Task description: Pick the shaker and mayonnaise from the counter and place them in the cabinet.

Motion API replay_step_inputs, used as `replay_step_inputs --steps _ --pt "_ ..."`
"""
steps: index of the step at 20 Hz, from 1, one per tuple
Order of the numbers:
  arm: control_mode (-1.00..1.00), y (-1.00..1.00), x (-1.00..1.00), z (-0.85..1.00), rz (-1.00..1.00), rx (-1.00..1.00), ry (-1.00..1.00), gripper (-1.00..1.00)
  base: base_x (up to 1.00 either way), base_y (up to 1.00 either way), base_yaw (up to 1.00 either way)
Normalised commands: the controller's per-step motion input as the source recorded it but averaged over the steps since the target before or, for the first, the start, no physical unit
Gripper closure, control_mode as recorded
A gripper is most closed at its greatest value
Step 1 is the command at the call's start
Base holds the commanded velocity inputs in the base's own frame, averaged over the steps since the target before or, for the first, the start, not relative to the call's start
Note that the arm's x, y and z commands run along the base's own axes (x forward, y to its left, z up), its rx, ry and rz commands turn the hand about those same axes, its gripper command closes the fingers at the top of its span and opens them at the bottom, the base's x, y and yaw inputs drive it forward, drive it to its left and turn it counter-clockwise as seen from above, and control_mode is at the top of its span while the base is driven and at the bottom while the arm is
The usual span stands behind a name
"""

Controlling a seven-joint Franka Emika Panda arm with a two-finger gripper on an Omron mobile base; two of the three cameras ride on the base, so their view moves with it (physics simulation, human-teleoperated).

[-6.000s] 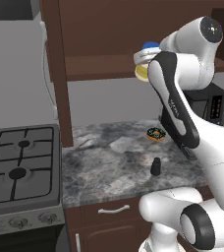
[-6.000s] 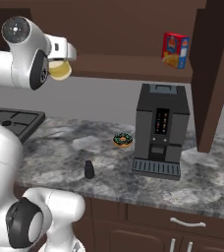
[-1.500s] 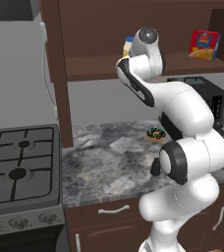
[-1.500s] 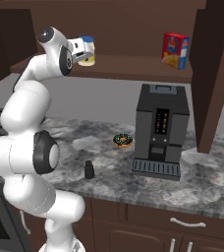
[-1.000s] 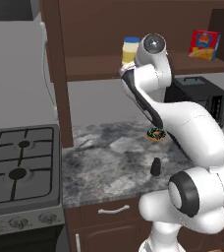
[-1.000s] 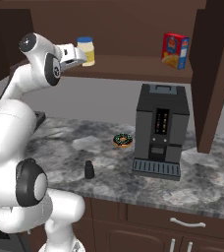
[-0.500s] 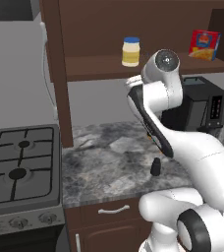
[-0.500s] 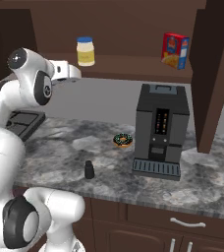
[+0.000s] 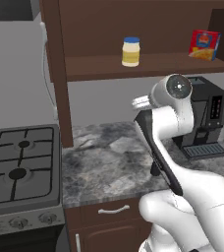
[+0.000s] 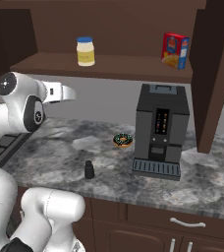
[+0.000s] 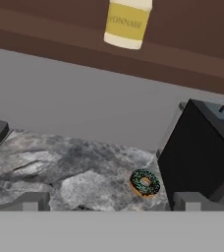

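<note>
The mayonnaise stands upright on the cabinet shelf, toward the shelf's left end, well apart from the red-and-yellow box at the right end. So that half of the job looks done. The gripper hangs below the shelf's front edge, under the jar and clear of it, with nothing between its fingers; in the hand view the two tips sit wide apart, so it reads as open and empty.

Down on the counter, the shaker waits upright close to the front edge, near the middle, with the donut behind it and the coffee machine off to its right, toward the back. In the left base view the arm hides most of it.

By my reading, the step in hand is the turn toward the shaker. The next move calls for a swing down to the front edge, open fingers lowered over that narrow rounded top, keeping clear of the donut, then a close on the small body.
</note>
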Motion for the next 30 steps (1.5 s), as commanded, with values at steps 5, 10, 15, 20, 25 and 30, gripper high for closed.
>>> replay_step_inputs --steps 5,10,15,20,25,30 --pt "-1.0 0.0 -0.72 -0.31 0.0 0.0 0.0 -1.0 0.0 0.0 0.0" --pt "-1.0 0.0 -0.65 -0.35 0.0 0.0 0.0 -1.0 0.0 0.0 0.0" --pt "-1.0 0.0 -0.65 -0.36 0.0 0.0 0.0 -1.0 0.0 0.0 0.0" --pt "-1.0 0.0 -0.76 -0.28 0.0 0.0 -0.01 -1.0 0.0 0.0 0.0" --pt "-1.0 -0.01 -0.68 -0.32 0.0 0.01 -0.01 -1.0 0.0 0.0 0.0" --pt "-1.0 -0.21 -0.11 -0.56 0.0 0.04 0.0 -1.0 0.0 0.0 0.0"
